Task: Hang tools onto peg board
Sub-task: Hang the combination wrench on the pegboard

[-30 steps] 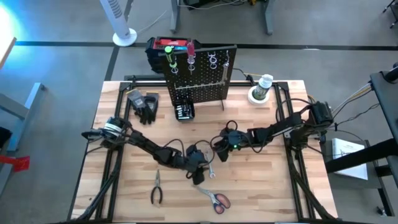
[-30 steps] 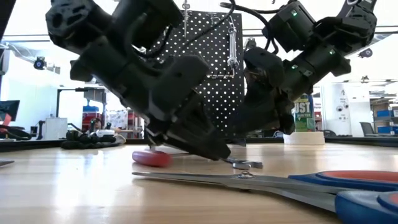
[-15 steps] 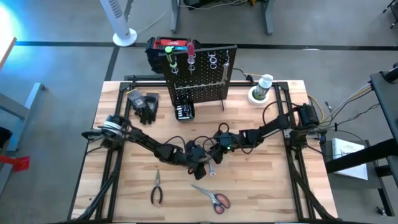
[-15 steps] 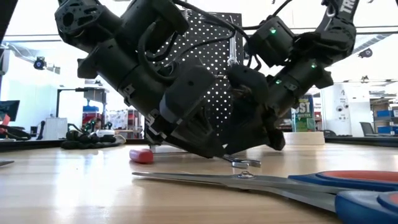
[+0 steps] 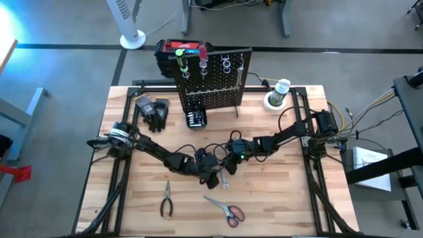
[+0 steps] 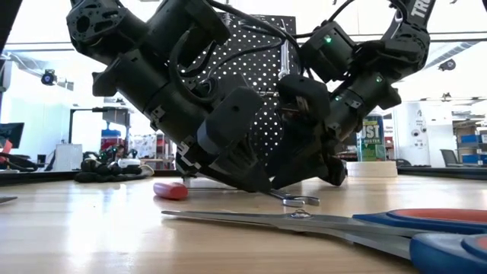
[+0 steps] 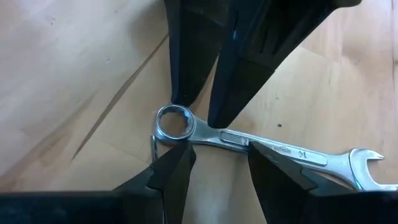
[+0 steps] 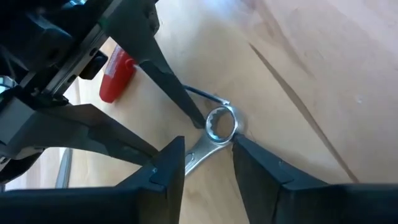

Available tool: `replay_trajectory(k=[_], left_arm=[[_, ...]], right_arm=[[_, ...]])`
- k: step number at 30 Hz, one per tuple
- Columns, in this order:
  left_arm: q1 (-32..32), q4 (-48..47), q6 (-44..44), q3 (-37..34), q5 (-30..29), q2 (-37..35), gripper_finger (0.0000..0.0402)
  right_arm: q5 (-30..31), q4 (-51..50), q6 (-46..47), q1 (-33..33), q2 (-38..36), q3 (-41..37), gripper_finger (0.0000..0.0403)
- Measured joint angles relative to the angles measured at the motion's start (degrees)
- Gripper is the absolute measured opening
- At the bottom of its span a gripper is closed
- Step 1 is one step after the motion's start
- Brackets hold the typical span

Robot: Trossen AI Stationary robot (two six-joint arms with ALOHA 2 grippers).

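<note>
A silver wrench (image 7: pixel 249 140) lies flat on the wooden table, ring end (image 8: pixel 219 122) toward both grippers. My left gripper (image 7: pixel 217 158) and my right gripper (image 8: pixel 208 152) are both open, low over the table's middle (image 5: pixel 218 168), and meet tip to tip from opposite sides. Each has its fingertips close to the wrench's neck, near the ring. A small red tool (image 8: pixel 117 78) lies beside them. The peg board (image 5: pixel 213 82) stands at the far edge with a green screwdriver, a red one and a wrench on it. My left gripper's fingertips (image 7: pixel 180 155) stand beside the wrench's neck (image 7: pixel 214 134), slanting down from the table's left; I cannot tell whether they touch it. My right gripper's fingertips (image 8: pixel 239 142) stand close beside the ring end, slanting down from the table's right; I cannot tell whether they touch.
Black-handled pliers (image 5: pixel 166 199) and red-handled scissors (image 5: pixel 229 211) lie near the front edge. A thin dark bent rod (image 8: pixel 202 93) lies by the ring. Black gloves (image 5: pixel 155 112), a black bit box (image 5: pixel 195 119) and a can on a white ring (image 5: pixel 277 94) stand farther back.
My right gripper has gone toward the table's left and down to the wrench's ring end, and its arm has swung in from the right. My left gripper has gone slightly toward the far edge, closer to the right one. The wrench has stayed on the table.
</note>
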Motion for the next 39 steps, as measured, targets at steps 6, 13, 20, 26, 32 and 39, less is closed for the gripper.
replay_trajectory(k=[6, 13, 20, 26, 32, 39], left_arm=[[0.15, 0.06, -0.02, -0.04, -1.06, 0.02, 0.0155], [0.35, 0.69, -0.48, -0.04, -2.55, 0.89, 0.0155], [0.37, 4.17, -0.55, 0.02, -3.76, 3.32, 0.0155], [0.48, 4.62, -0.76, 0.02, -3.43, 3.45, 0.0155], [0.51, 4.62, -0.46, 0.02, -3.72, 3.48, 0.0155], [0.61, 4.62, -0.41, 0.02, -3.93, 3.48, 0.0155]], right_arm=[[0.27, -0.43, -1.73, 0.17, -0.03, 0.88, 0.0093], [7.7, -5.72, -0.59, -0.57, -0.42, 1.17, 0.0085], [8.66, -2.73, -0.37, -0.83, -0.22, 0.93, 0.0106], [5.73, -2.53, -0.02, -0.76, -0.22, 1.02, 0.0118], [4.72, -2.7, 0.03, -0.26, -0.22, 1.02, 0.0098], [4.63, -2.57, 0.01, 0.17, -0.22, 1.02, 0.0074]])
